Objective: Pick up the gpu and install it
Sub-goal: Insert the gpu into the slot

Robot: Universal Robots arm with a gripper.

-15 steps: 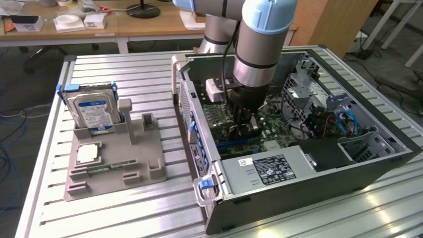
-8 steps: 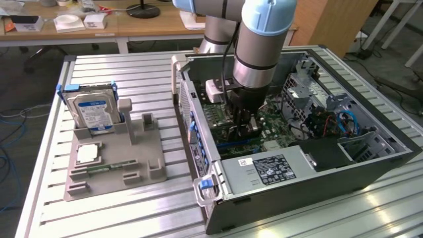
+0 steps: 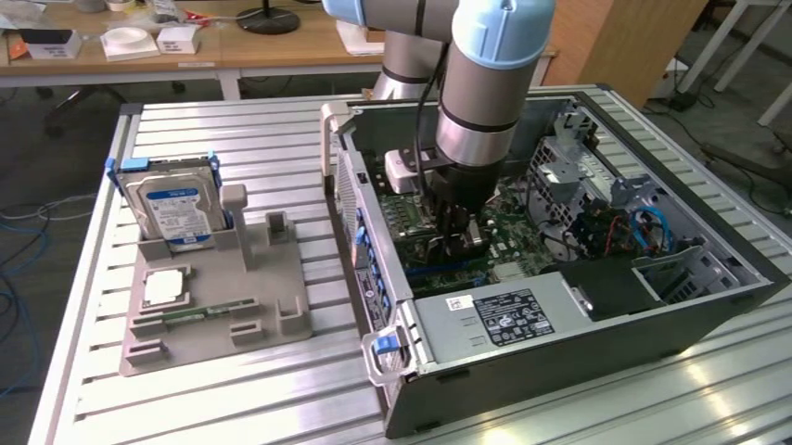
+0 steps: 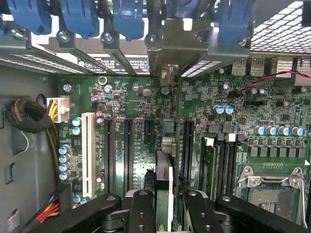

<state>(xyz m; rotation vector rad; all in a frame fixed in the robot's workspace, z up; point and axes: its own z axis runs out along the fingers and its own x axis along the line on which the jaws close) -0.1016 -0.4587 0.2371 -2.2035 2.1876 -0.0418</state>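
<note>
The gpu [image 4: 164, 177] shows edge-on as a thin upright card between my fingers in the wrist view. Its silvery end bracket [image 4: 168, 46] reaches up to the case's rear slot frame. My gripper [image 4: 167, 213] is shut on the card, with one black finger [image 4: 141, 211] on each side. The card stands over the green motherboard [image 4: 272, 102], in line with the black expansion slots [image 4: 128, 145]; whether it is seated I cannot tell. In the exterior view my gripper [image 3: 454, 243] reaches down into the open computer case [image 3: 693, 306], with the gpu [image 3: 453, 222] dark between its fingers.
A grey parts holder [image 3: 266, 297] at the exterior view's left carries a silver hard drive [image 3: 173, 209], a processor chip [image 3: 163, 287] and a memory stick [image 3: 204, 312]. Inside the case are the power supply [image 3: 507, 315], blue latches [image 4: 129, 17], a cable bundle [image 4: 29, 116] and the processor socket [image 4: 272, 189].
</note>
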